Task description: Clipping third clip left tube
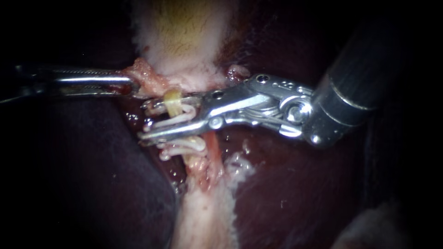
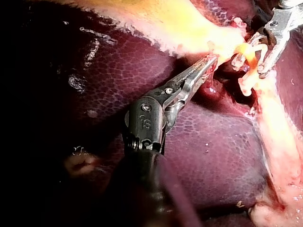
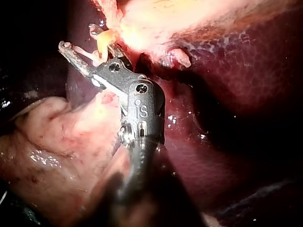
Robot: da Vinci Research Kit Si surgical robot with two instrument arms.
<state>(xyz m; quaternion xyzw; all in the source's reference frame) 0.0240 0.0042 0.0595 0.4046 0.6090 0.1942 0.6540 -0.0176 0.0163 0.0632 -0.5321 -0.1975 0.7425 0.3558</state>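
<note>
A yellowish tube runs down from the pale gallbladder between dark liver lobes. My right instrument comes in from the upper right. Its jaws stand open on either side of the tube, and a white clip sits on the tube between them. Another white clip sits on the tube just below the lower jaw. My left instrument is shut on the reddish tissue beside the top of the tube. The left wrist view shows this grip, and the right wrist view shows the open jaws astride the tube.
Dark red liver lies on both sides of the tube. A pale strip of tissue continues downward below the clips. The thick shaft of my right instrument crosses the upper right.
</note>
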